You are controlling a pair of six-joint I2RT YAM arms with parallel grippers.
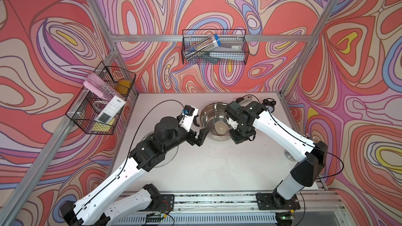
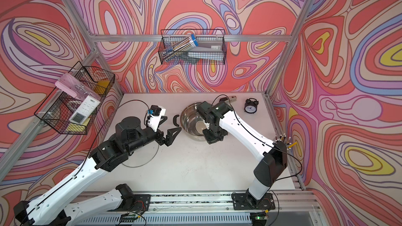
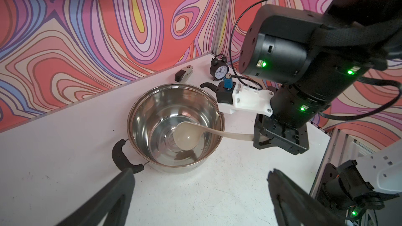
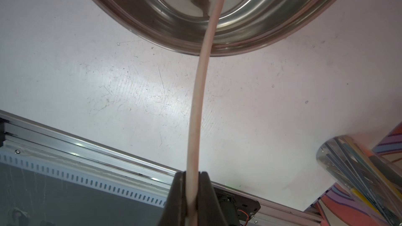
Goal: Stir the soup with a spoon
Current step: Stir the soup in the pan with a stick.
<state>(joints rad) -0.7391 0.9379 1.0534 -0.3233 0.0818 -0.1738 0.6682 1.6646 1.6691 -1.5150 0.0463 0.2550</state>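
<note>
Here, my right gripper [image 4: 191, 183], wrist bent down beside the pot [image 3: 169, 101], clamps the handle of the ladle [image 3: 188, 136], its bowl low inside the pot, while my outstretched left gripper [image 3: 200, 171] gapes empty near a pot handle.

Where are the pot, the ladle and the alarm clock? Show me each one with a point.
pot [image 3: 169, 103], left wrist view, on its inner wall.
ladle [image 3: 188, 138], left wrist view, on its bowl.
alarm clock [image 2: 250, 107], in a top view, on its face.
</note>
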